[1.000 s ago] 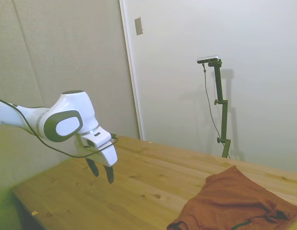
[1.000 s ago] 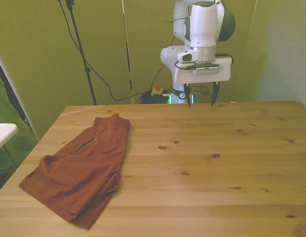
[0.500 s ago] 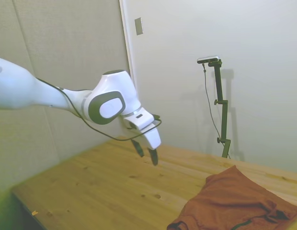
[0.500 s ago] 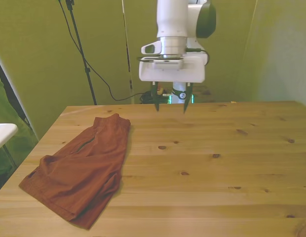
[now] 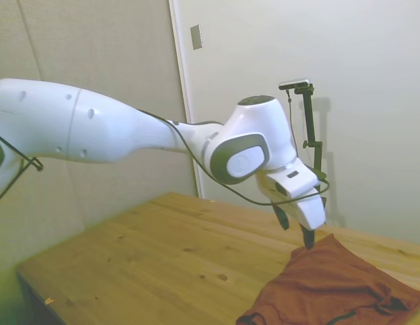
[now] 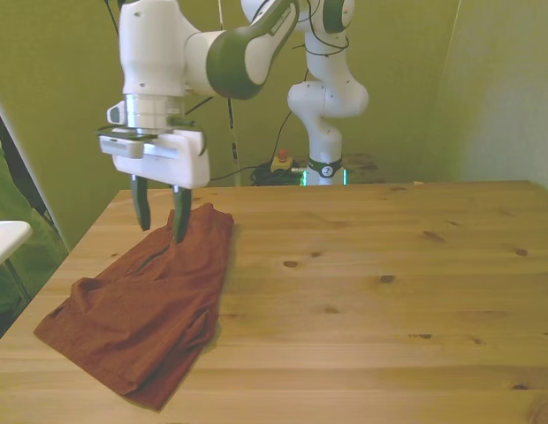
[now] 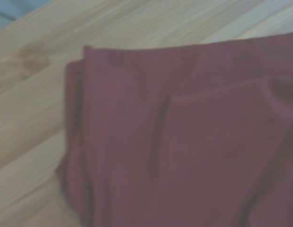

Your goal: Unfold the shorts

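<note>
Rust-red cloth sits right under my gripper (image 6: 160,218), whose fingers (image 6: 180,216) are spread apart and hold nothing. I have them moving over the middle of the shorts (image 6: 146,305) toward their wide near end, I'd judge to pinch an upper layer there. Folded double, the shorts lie at the table's (image 6: 389,291) corner, on the front view's left.

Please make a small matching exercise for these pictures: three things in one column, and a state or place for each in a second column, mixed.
1. shorts
2. gripper
3. table

a. open, fingers pointing down
b. bare pale wood with knots
c. folded, lying at the front view's left

Pairs: 1-c, 2-a, 3-b
</note>
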Controlling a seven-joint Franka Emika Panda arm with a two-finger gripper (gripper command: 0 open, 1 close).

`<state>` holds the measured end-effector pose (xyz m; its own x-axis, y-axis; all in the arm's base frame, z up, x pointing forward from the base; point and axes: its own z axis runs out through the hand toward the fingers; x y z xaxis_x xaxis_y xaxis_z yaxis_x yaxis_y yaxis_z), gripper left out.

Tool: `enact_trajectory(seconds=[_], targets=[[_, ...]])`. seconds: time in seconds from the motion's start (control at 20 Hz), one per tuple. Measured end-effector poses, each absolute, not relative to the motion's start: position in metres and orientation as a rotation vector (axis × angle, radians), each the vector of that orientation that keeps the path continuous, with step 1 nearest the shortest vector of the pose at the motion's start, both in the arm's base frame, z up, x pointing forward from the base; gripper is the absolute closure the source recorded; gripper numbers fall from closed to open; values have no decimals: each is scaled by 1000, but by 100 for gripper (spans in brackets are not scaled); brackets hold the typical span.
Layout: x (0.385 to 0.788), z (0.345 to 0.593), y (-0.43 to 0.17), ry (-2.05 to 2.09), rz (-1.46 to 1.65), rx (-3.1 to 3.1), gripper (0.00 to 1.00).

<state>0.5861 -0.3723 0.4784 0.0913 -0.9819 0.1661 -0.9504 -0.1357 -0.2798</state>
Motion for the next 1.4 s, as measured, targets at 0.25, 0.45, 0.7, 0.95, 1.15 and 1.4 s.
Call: enact_trajectory(seconds=[0.25, 0.45, 0.7, 0.95, 1.15, 1.4], targets=[[595, 449, -444, 2143, -464, -2150, 0], [599, 430, -481, 2234, -473, -2079, 0], [607, 410, -499, 2258, -472, -1997, 0], [612, 391, -510, 2255, -448, -1958, 100], [619, 382, -508, 2234, -433, -1940, 100], [627, 374, -504, 2213, -419, -1927, 100]])
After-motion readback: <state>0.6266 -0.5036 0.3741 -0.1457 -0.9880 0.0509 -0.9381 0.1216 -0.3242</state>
